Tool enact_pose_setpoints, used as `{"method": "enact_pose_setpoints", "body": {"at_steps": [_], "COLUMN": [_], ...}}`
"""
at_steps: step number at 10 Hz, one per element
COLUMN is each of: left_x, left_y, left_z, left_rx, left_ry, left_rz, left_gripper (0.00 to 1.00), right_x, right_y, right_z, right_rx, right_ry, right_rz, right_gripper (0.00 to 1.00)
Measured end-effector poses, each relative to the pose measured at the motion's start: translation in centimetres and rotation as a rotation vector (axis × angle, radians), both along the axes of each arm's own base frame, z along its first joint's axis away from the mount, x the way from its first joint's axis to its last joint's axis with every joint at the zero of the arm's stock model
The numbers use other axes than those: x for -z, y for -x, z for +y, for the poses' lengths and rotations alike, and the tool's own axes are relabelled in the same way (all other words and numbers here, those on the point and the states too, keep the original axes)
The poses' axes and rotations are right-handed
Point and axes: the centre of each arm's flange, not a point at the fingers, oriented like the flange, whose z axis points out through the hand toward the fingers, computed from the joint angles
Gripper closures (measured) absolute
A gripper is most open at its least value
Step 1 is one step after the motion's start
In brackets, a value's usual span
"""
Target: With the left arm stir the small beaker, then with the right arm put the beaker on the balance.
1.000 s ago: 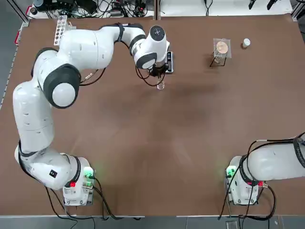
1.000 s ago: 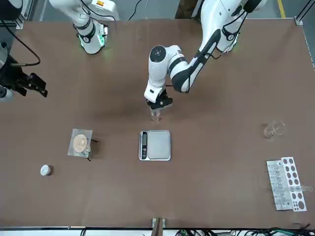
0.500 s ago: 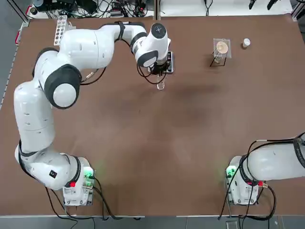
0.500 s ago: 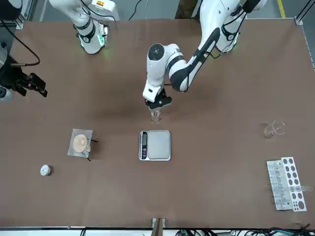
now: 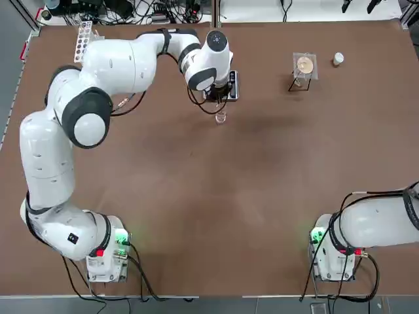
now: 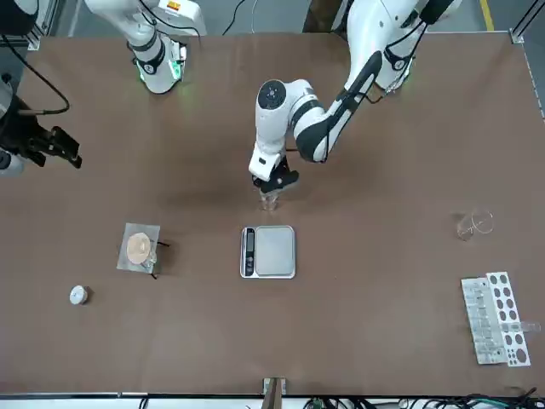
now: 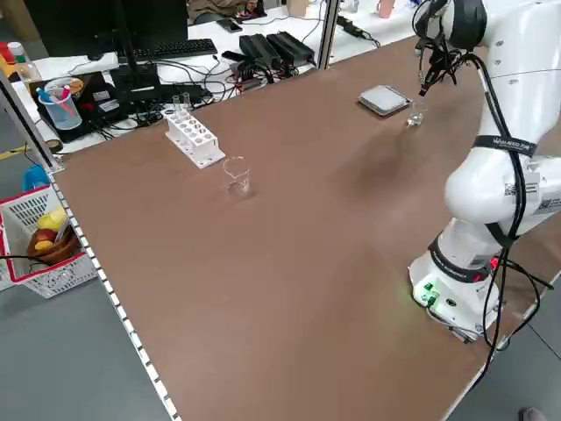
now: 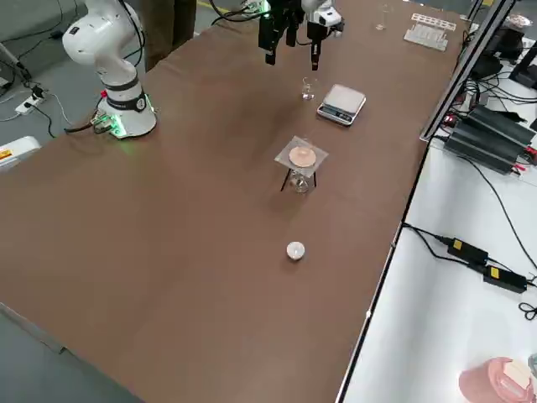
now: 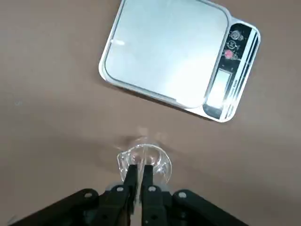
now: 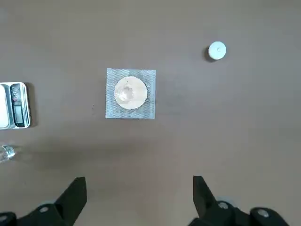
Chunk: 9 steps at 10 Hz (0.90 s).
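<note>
The biggest thing I see is the left arm (image 5: pixel 88 118), which reaches far over the table. Its left gripper (image 9: pixel 141 166) is above the small beaker, with the two fingers pressed together on a thin glass rod. The right arm (image 5: pixel 383 222) waits at its own side; its right gripper (image 10: pixel 139 178) is over the table, well apart from the beaker, with fingers wide apart and nothing between them.

Next in size is the white tube rack, then the balance (image 6: pixel 275 253), lying flat, and I see nothing on its plate. The glass vessel (image 6: pixel 475 224) stands apart, toward the robot's left.

The small beaker (image 9: pixel 162 162) stands upright on the table, near the balance but not on it. The smallest is the glass rod (image 9: pixel 139 188), whose lower end seems to be inside this beaker.

So I judge that stirring is the step in hand. For the next move, I should lift the rod straight up and clear the left arm away, and only then bring the right gripper in, because the two arms could collide there.
</note>
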Motion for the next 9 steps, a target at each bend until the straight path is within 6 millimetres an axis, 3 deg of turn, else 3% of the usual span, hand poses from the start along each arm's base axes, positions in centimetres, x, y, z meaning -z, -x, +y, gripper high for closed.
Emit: {"method": "enact_pose_setpoints", "body": {"at_steps": [4, 9], "left_x": [-0.5, 0.4], "left_y": [1.3, -0.4], "left_z": [-1.4, 0.2], "left_rx": [0.022, -0.004], "left_ry": [0.011, -0.021], "left_rz": [-0.004, 0.008], "left_gripper": [0.93, 0.93], "right_x": [0.0, 0.0], "right_y": [0.0, 0.0], "right_z": [0.0, -0.1], "right_rx": [0.001, 0.001], "right_ry": [0.000, 0.000], "right_rz": [0.000, 0.000], "right_gripper": [0.00, 0.00]}}
